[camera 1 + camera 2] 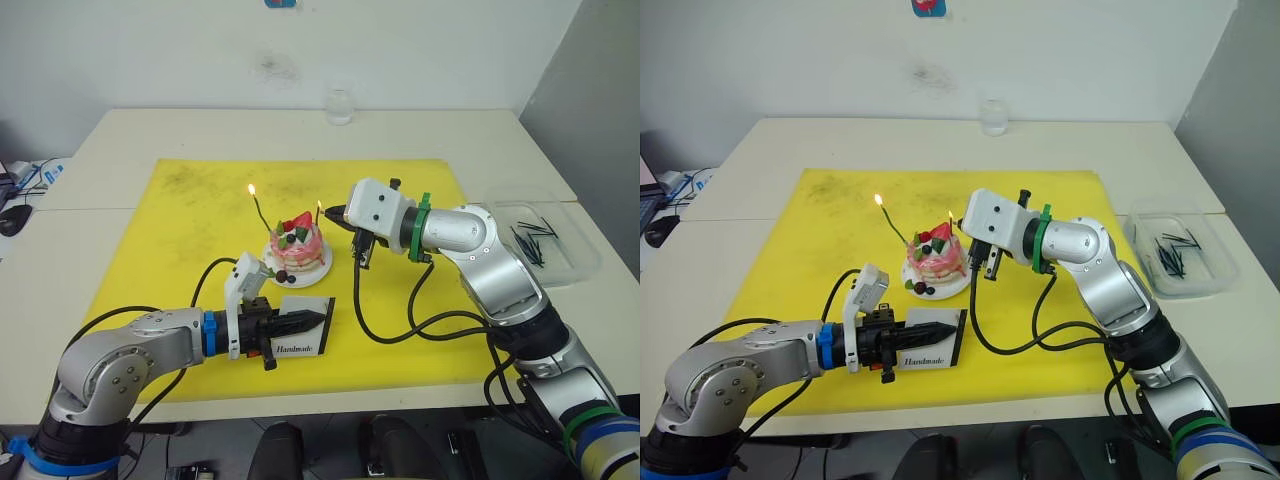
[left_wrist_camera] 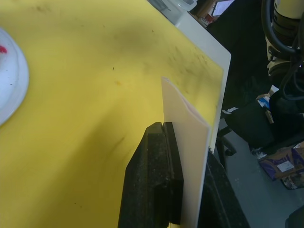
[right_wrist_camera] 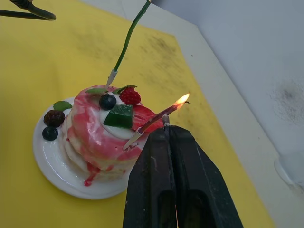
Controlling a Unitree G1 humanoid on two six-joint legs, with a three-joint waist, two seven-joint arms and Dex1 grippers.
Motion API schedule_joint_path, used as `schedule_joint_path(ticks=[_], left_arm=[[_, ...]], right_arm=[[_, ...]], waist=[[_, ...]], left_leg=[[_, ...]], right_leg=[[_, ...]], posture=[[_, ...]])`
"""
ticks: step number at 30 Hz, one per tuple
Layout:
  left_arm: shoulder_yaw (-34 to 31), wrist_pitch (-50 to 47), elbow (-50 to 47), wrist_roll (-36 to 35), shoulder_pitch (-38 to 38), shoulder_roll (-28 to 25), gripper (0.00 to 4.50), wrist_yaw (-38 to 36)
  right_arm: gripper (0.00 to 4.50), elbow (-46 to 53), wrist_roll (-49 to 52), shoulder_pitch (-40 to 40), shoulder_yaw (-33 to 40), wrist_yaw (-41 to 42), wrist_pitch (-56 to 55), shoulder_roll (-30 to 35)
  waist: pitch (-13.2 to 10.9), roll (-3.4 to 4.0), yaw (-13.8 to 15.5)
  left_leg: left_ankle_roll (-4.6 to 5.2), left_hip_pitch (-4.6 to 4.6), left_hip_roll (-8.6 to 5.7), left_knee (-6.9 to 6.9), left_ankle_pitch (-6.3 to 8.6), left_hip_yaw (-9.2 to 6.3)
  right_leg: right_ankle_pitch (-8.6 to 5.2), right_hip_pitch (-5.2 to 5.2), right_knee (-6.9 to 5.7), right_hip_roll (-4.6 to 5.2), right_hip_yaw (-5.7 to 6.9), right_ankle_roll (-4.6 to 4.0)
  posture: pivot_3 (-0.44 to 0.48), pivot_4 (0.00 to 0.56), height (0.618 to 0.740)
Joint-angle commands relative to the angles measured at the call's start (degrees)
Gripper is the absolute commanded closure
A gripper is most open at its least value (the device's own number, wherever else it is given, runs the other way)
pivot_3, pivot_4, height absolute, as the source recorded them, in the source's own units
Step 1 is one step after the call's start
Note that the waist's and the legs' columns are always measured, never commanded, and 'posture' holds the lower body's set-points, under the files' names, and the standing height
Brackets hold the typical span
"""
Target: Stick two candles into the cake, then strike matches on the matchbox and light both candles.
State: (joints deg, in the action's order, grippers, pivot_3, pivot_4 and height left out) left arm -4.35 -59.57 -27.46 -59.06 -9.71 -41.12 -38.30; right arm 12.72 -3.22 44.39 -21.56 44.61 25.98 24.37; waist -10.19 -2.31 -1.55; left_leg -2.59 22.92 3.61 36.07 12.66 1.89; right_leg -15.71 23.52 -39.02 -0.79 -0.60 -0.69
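Right wrist view: both candles lit on the cake [image 3: 102, 137], match at the red flame.

Cake sits mid yellow mat [image 1: 180, 230] on its white plate [image 3: 57, 166]. Green candle [image 1: 258, 208] leans up from the cake's left side, flame on its tip; red candle [image 3: 154, 118] slants off the cake's right side, also burning. Right gripper [image 3: 166, 130] has fingers pressed together just beside the red candle's flame, pinching a match [image 3: 165, 121] held there, probably to light it. Left gripper [image 1: 300, 322] is closed on the matchbox [image 1: 300, 338], just in front of the cake, likely steadying it for striking. Spare matches [image 1: 530, 240] lie in a clear tray [image 1: 575, 262] well right of the cake.
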Motion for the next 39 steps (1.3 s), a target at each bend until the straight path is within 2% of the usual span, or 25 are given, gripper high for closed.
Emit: schedule_joint_path(ticks=[1,23,28,33,39], left_arm=[[0.0,0.9,-0.8,0.0,-0.9,0.3,4.5,-0.8],[0.8,0.6,-0.7,0.1,-1.7,0.9,4.5,-0.7],[0.9,0.6,0.0,0.3,-2.7,2.5,4.5,0.6],[0.5,0.0,-0.4,-0.7,-2.9,3.8,4.5,2.1],[0.7,0.3,-1.5,-0.9,-1.9,6.6,4.5,5.4]], right_arm=[[4.47,2.5,0.3,0.3,1.5,0.1,0.1,0.2],[4.47,3.9,0.8,0.6,2.5,0.8,1.5,1.0],[4.47,9.6,5.1,-0.4,7.5,3.7,6.8,5.4],[4.47,14.5,9.3,-2.7,15.5,4.7,13.9,11.9],[4.47,10.4,8.0,-10.0,26.4,0.7,18.0,21.3]], waist=[[0.0,0.0,0.0],[0.0,0.0,0.0],[0.0,0.0,0.1],[0.0,0.0,0.1],[0.0,-0.01,0.1]], left_leg=[[0.0,0.0,0.0,0.0,0.0,0.0],[0.0,0.0,0.0,0.0,0.0,0.0],[0.0,0.03,0.0,0.0,0.0,-0.01],[0.0,0.03,0.0,-0.01,0.0,-0.01],[0.0,0.02,-0.04,0.0,0.0,0.02]], right_leg=[[0.0,0.0,0.0,0.0,0.0,0.0],[0.0,0.0,0.0,0.0,0.0,0.0],[0.0,0.0,0.03,0.02,0.0,0.01],[0.0,0.0,0.03,0.03,0.0,0.01],[0.0,-0.02,0.03,0.04,-0.03,0.01]], posture=[[0.0,0.15,0.74],[0.0,0.15,0.74],[0.0,0.15,0.74],[0.0,0.15,0.74],[0.0,0.15,0.74]])
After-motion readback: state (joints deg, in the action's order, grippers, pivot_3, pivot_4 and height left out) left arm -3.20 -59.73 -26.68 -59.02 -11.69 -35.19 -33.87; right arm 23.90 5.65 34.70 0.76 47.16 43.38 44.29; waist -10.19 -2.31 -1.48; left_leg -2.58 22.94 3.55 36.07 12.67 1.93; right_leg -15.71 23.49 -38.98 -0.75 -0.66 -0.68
